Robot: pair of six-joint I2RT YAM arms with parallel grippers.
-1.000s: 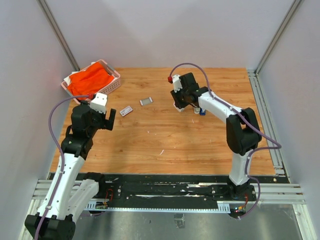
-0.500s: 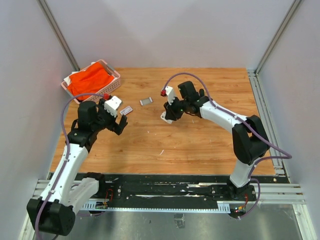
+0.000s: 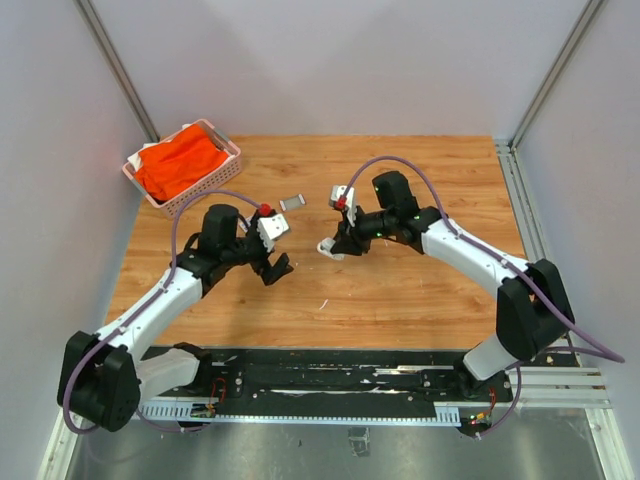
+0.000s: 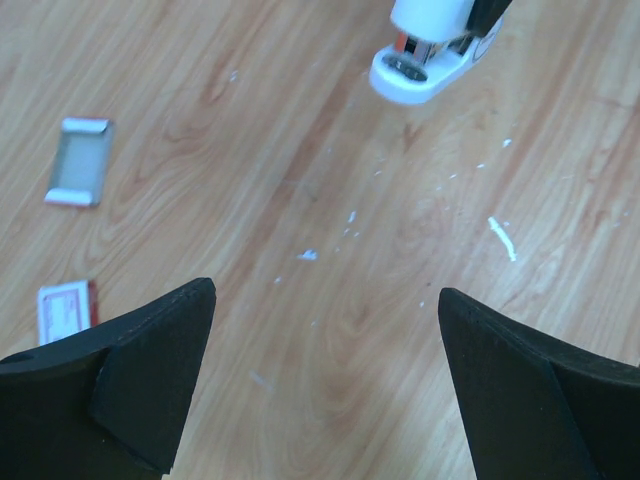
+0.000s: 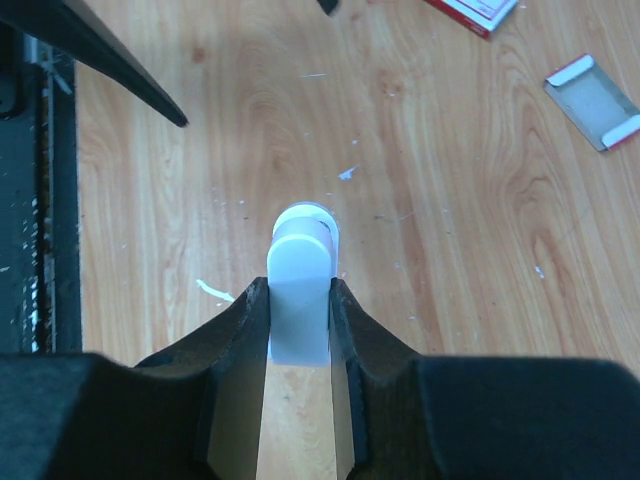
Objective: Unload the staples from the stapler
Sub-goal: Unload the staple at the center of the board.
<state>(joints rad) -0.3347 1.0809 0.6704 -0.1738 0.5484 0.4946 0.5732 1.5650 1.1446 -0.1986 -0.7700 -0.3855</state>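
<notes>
Spanning most of the overhead frame: wooden desk. Upper left corner: pink basket holding orange cloth. Centre-left, the left tool has its fingers spread wide with nothing between them. At centre, the right tool is clamped on the white stapler, nose angled down toward the desk. Lower left of the left wrist view: small white box with a red label. Just above centre in the overhead view, an empty grey tray with white ends lies on the desk, apart from the stapler.

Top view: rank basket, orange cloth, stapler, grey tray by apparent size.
1. basket
2. orange cloth
3. stapler and grey tray: unranked, look similar; the right gripper hides most of the stapler.
</notes>
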